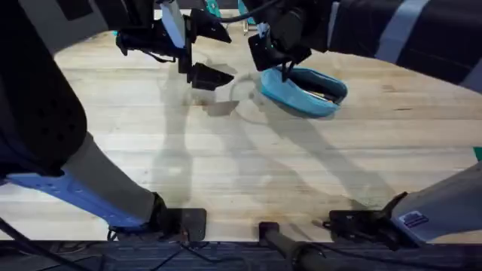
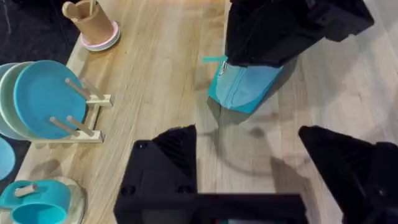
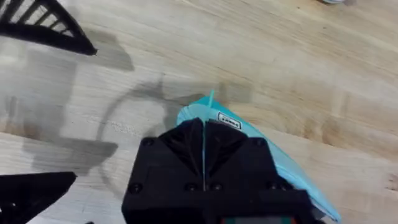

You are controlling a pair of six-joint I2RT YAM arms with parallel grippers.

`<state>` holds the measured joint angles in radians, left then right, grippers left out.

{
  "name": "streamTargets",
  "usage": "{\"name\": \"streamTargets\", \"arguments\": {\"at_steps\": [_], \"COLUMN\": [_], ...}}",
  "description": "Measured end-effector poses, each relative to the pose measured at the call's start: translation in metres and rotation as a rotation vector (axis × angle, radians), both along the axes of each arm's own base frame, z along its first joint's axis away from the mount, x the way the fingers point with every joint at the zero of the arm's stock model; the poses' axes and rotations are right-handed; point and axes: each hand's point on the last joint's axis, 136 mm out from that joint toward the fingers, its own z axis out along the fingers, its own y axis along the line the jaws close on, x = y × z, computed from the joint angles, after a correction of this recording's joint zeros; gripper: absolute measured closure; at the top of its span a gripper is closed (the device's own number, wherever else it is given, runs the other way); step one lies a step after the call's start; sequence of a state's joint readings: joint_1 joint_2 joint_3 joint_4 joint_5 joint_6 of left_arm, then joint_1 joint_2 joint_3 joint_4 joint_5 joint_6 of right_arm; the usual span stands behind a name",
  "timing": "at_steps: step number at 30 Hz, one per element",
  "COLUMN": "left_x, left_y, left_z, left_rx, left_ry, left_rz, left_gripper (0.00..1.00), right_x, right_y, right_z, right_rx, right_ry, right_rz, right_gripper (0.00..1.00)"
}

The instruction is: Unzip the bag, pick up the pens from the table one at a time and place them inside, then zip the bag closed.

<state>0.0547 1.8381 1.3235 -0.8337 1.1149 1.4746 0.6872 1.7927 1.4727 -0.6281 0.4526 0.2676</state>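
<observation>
Looking down from overhead, the teal bag (image 1: 305, 92) lay on the wooden worktop (image 1: 301, 165) toward the far side, right of centre, its zipper partly open so that a dark slit showed along its length. The right gripper (image 1: 280, 62) had reached across to the bag's far-left end and sat right over it, touching the fabric. The left gripper (image 1: 197, 69) hung just to the left of the bag, apart from it, above bare wood, with its jaws spread wide and nothing between them. A faint ring mark (image 1: 245, 96) showed on the wood between the two grippers.

From the left wrist, the left arm's own fingers (image 2: 165, 165) stood far apart over the planks. Beyond them the right gripper (image 2: 273, 37) covered most of the bag (image 2: 245, 87), leaving one teal end and a thin teal tab visible. Off to the side stood a wooden rack holding teal plates (image 2: 43, 99), a tan cup (image 2: 90, 22) on a pink saucer, and a teal mug (image 2: 37, 208).

From the right wrist, the right gripper (image 3: 204, 134) had its jaws pressed together, closed at the tip of the bag (image 3: 273, 158), where a small white label and a slim teal tab poked out. The rest of the bag ran away under the gripper body.
</observation>
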Motion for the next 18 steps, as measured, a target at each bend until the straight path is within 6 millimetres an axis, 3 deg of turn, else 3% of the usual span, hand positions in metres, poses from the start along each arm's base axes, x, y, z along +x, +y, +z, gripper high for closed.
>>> {"name": "streamTargets", "arguments": {"at_steps": [5,12,18], "left_x": [0.000,0.000,-0.002], "left_y": [0.000,0.000,0.000], "left_z": [0.000,0.000,0.000], "left_rx": [0.000,0.000,-0.006], "left_ry": [0.000,0.000,0.015], "left_rz": [0.000,0.000,-0.001], "left_gripper": [0.006,0.006,0.006], "right_x": [0.000,-0.001,-0.001], "right_y": [0.000,-0.005,-0.007], "right_z": [0.003,0.023,0.023], "right_rx": [0.003,0.017,0.011], "right_ry": [-0.004,-0.049,-0.051], "right_rz": [0.000,-0.011,-0.015], "right_gripper": [0.972,0.971,0.971]}}
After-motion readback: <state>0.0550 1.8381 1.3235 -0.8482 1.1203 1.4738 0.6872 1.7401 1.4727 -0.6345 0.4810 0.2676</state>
